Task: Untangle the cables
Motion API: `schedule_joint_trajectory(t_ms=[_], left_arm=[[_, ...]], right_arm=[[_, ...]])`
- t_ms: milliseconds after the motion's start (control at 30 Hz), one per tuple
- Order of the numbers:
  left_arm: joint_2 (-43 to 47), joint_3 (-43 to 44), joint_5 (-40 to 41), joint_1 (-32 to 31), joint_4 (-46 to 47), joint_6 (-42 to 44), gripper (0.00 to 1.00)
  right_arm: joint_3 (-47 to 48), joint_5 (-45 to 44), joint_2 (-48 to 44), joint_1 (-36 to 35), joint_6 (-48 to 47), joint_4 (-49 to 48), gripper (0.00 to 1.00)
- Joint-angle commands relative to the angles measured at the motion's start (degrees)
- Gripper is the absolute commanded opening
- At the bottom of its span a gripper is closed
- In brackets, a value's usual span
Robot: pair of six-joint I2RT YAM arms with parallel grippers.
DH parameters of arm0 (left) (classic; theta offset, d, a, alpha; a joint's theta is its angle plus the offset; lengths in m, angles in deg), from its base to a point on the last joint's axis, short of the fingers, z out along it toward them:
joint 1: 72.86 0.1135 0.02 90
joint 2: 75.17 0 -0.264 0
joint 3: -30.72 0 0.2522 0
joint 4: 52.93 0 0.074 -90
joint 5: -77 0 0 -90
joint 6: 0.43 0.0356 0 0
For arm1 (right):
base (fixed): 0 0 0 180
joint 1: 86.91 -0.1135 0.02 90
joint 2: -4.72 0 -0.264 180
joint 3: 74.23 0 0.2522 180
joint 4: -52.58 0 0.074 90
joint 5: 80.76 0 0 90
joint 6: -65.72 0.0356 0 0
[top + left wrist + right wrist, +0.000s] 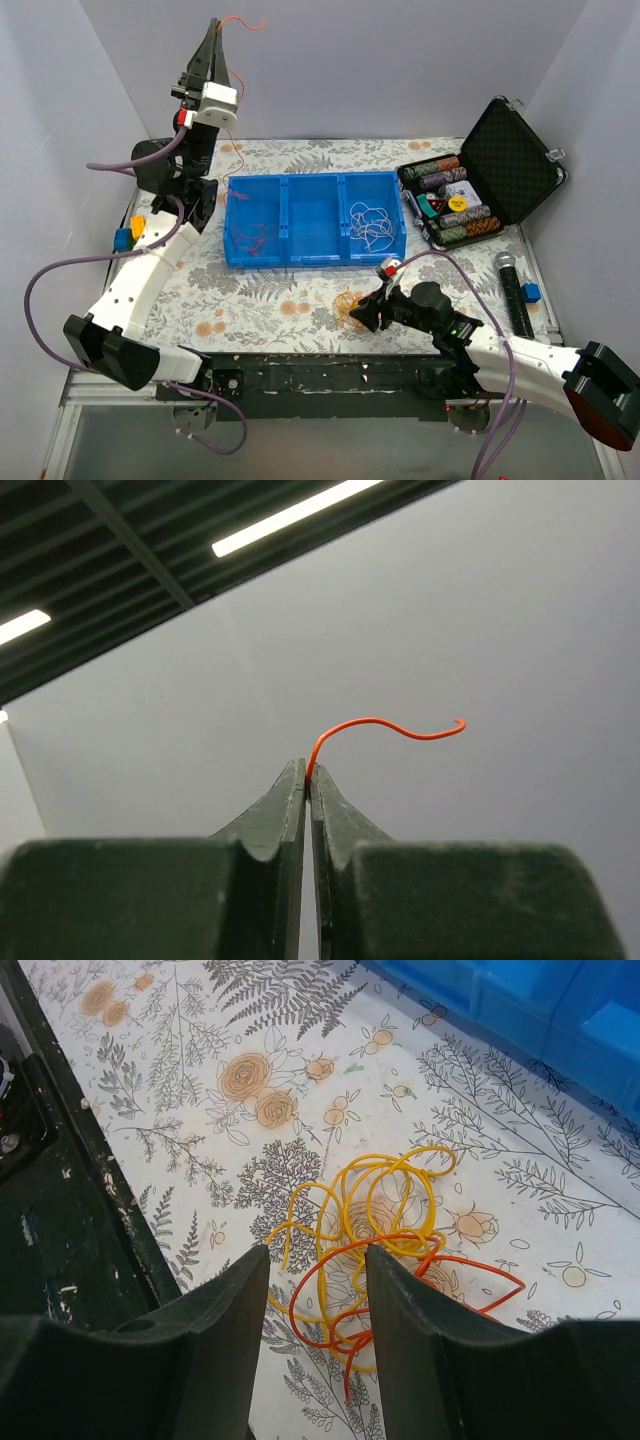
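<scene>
My left gripper (215, 28) is raised high at the back left, shut on one orange cable (245, 22). In the left wrist view that cable (385, 725) curls up and right out of the pinched fingertips of the left gripper (308, 772). A small tangle of yellow and orange cables (348, 300) lies on the floral cloth near the front edge. My right gripper (360, 314) hovers just over it, open. Seen from the right wrist, the yellow loops (385, 1200) and orange loops (455, 1272) lie between and beyond the spread fingers of the right gripper (315, 1265), which hold nothing.
A blue three-compartment tray (287, 212) sits mid-table, with dark red cables (250, 238) in its left bin and white cables (372, 225) in its right bin. An open black case of poker chips (505, 160) stands at the right, a microphone (512, 290) in front of it. Small blocks (123, 238) lie at the left.
</scene>
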Motion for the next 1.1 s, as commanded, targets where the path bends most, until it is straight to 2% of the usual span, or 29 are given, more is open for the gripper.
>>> schedule_joint_trajectory(t_ms=[0, 200, 267, 533, 600, 700, 800, 833, 900, 967, 1000, 1067], left_arm=[[-0.8, 5.3, -1.5, 0.0, 2.4, 0.2, 0.00], [1.2, -1.3, -0.6, 0.0, 3.1, 2.7, 0.00], [0.8, -0.8, -2.0, 0.0, 4.9, 4.8, 0.00], [-12.7, 23.8, -0.7, 0.0, 11.5, 11.8, 0.00], [-14.1, 25.7, -0.8, 0.0, 12.6, 13.3, 0.00], [-13.1, 23.7, -1.1, 0.0, 12.9, 13.2, 0.00], [-13.5, 23.2, -4.9, 0.1, 15.9, 16.2, 0.00], [-15.8, 26.4, -6.7, 0.1, 17.2, 18.4, 0.00], [-23.1, 40.8, -7.1, 0.1, 15.8, 18.5, 0.00], [-29.9, 56.9, -5.6, 0.1, 6.6, 17.1, 0.00], [-30.9, 58.7, -4.2, 0.1, 5.2, 16.5, 0.00], [-27.7, 49.0, -2.6, 0.1, 10.6, 18.8, 0.00]], right_arm=[[0.1, -0.1, -0.5, -0.1, 0.7, -1.0, 0.52], [-0.6, -0.5, -1.5, -0.1, 0.8, -0.9, 0.52], [-0.7, -0.4, -1.7, -0.1, 0.8, -0.7, 0.52], [-0.7, -0.2, -1.6, -0.1, 0.8, -0.6, 0.52], [-0.7, -0.3, -1.8, -0.1, 0.8, -0.6, 0.51], [-0.9, -0.3, -2.2, -0.1, 0.8, -0.6, 0.52], [-0.9, -0.3, -2.7, -0.1, 0.9, -0.2, 0.52], [-0.9, -0.2, -2.8, -0.1, 0.8, 0.1, 0.52], [-0.9, -0.3, -3.3, -0.1, 0.6, 0.8, 0.52], [-1.1, -0.6, -3.7, -0.1, 0.6, 1.0, 0.52], [-1.3, -0.9, -3.7, -0.2, 0.8, 0.9, 0.52], [-1.6, -0.6, -3.6, -0.1, 1.1, 0.3, 0.52]])
